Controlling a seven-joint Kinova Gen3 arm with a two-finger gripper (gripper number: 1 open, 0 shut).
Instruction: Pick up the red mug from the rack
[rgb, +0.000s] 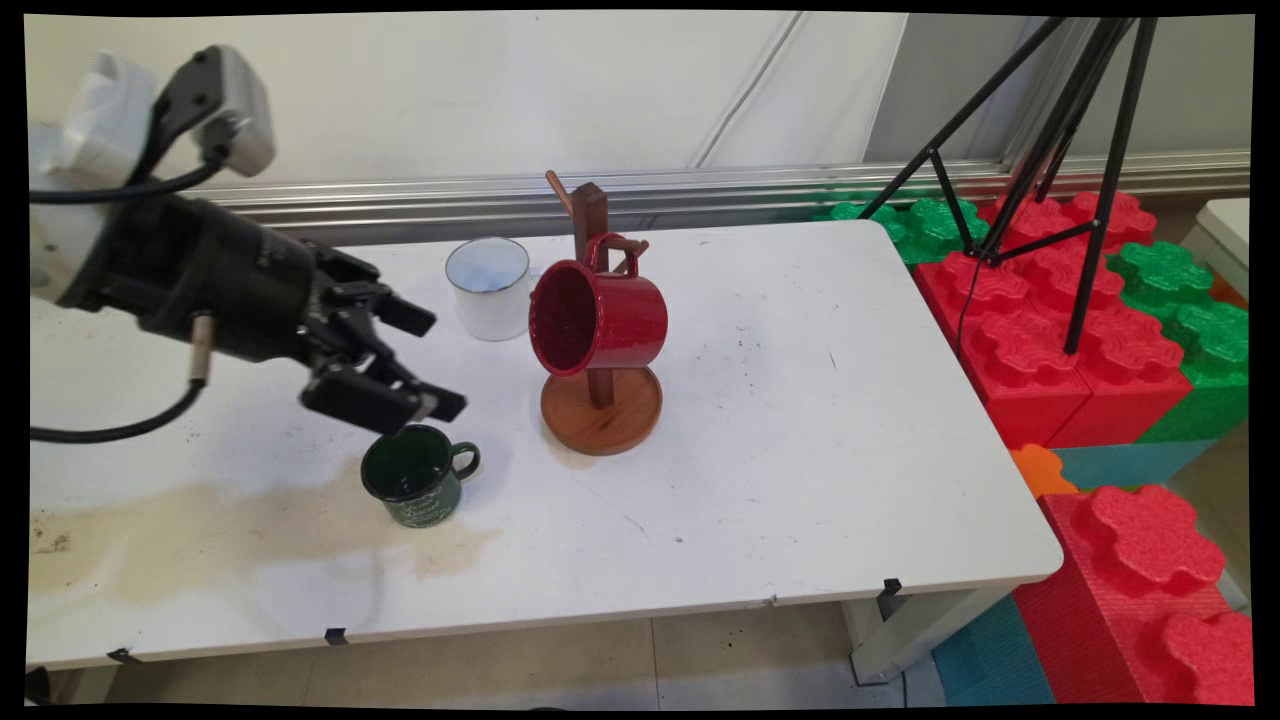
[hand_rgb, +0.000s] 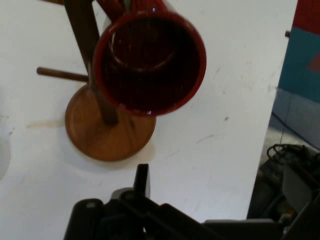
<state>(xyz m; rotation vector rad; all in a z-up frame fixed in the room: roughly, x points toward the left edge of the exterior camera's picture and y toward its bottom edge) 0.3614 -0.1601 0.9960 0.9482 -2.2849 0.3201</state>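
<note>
So, over on the left the pincer (rgb: 425, 365) is seen hovering with its fingers spread apart and nothing pinched between them. Just below it a small green mug (rgb: 415, 475) is stood upright on the worktop (rgb: 800, 450), beside a brownish stain (rgb: 200, 535). Further right a white mug (rgb: 489, 288) is parked near the back edge. Next to that, a red mug (rgb: 598, 315) is hung by its handle on a wooden mug tree (rgb: 600, 395), mouth turned toward the pincer.
</note>
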